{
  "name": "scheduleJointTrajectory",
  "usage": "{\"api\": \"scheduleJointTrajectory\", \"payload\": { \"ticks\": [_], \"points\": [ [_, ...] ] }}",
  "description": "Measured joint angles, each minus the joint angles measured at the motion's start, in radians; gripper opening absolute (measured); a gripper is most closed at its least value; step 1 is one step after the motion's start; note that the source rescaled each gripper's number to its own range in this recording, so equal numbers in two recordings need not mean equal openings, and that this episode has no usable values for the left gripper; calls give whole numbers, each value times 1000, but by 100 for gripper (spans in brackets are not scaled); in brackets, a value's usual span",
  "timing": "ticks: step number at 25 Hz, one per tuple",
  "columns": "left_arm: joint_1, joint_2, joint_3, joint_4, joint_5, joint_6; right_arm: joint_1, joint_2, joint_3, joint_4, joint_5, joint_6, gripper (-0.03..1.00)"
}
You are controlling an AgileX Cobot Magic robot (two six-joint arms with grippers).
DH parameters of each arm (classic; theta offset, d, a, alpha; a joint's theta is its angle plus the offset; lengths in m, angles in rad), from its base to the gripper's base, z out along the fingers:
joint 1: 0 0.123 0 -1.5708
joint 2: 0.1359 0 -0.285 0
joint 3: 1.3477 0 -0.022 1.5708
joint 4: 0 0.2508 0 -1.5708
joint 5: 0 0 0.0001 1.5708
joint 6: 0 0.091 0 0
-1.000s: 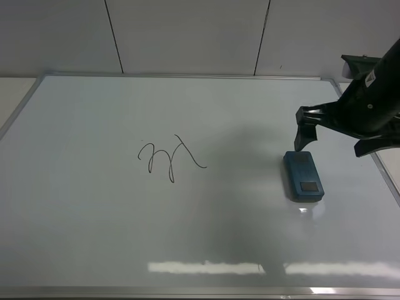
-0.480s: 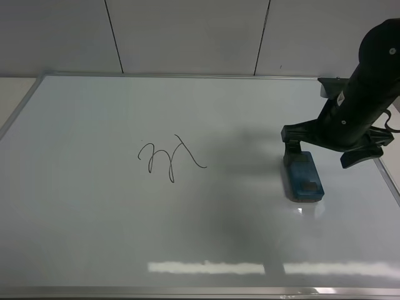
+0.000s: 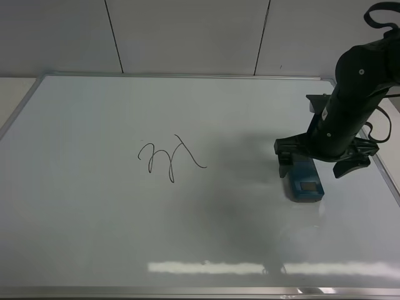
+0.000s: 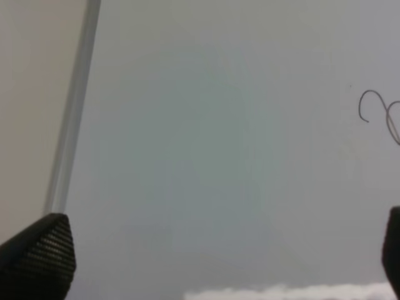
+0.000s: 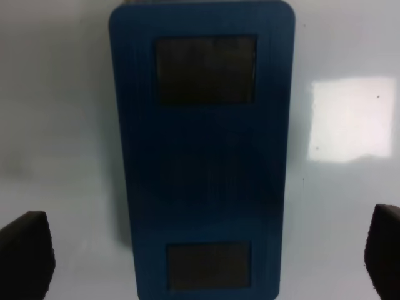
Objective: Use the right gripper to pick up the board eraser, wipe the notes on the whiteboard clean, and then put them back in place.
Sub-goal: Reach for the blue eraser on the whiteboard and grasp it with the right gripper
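Observation:
The teal-blue board eraser (image 3: 305, 184) lies flat on the whiteboard (image 3: 94, 219) at the right side. My right gripper (image 3: 309, 164) hangs directly over the eraser's far end, open, one finger on each side of the block. In the right wrist view the eraser (image 5: 203, 150) fills the middle, with the two black fingertips (image 5: 25, 250) wide apart at either side. The notes (image 3: 170, 157), a black looping scribble, sit left of centre. The left gripper (image 4: 206, 250) is open over bare board near the frame (image 4: 72, 112), with part of the notes (image 4: 378, 112) at that view's edge.
The whiteboard's silver frame (image 3: 187, 75) runs along the far edge, with a pale wall behind it. The right frame edge (image 3: 387, 181) lies close to the right arm. Light glare streaks (image 3: 206, 267) show near the front edge.
The right arm has swung left and down from beside the board's right edge, so the open gripper now stands over the eraser's far end. Eraser and notes have not moved.

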Motion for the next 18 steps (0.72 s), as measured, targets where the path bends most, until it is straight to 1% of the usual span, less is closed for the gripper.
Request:
{"api": "scheduleJointTrajectory", "payload": {
  "ticks": [8, 12, 18],
  "points": [
    [0, 0, 0, 0, 0, 0, 3, 59, 0, -33, -98, 1, 100],
    [0, 0, 0, 0, 0, 0, 3, 67, 0, -54, -126, 1, 100],
    [0, 0, 0, 0, 0, 0, 3, 67, 0, -54, -155, 1, 100]
  ]
}}
